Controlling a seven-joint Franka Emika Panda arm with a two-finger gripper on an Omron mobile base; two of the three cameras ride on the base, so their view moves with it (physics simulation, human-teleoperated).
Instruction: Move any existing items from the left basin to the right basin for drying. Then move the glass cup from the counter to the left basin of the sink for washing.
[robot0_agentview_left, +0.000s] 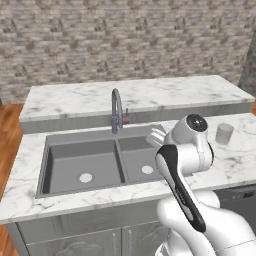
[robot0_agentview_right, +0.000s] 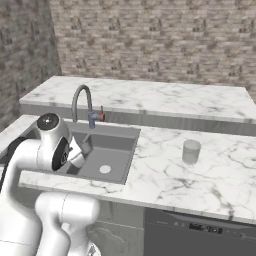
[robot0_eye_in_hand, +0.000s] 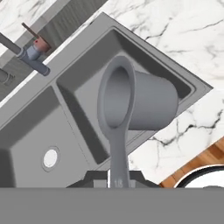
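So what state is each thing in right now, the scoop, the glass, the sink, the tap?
Gripper: shut on the measuring cup's handle.
Measuring cup: held in the air above the sink, tipped sideways.
Glass cup: upright on the counter.
Left basin: empty.
Faucet: no water running.

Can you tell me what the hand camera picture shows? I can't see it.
A grey measuring cup is held by its long handle in the shut gripper, hanging above the grey double sink. The faucet is at the upper left, with white marble counter beyond the sink.

A grey measuring cup (robot0_eye_in_hand: 140, 103) hangs tilted on its side above the sink's right basin (robot0_eye_in_hand: 89, 94). The clear glass cup (robot0_agentview_right: 191, 151) stands upright on the table (robot0_agentview_right: 165, 175), right of the sink.
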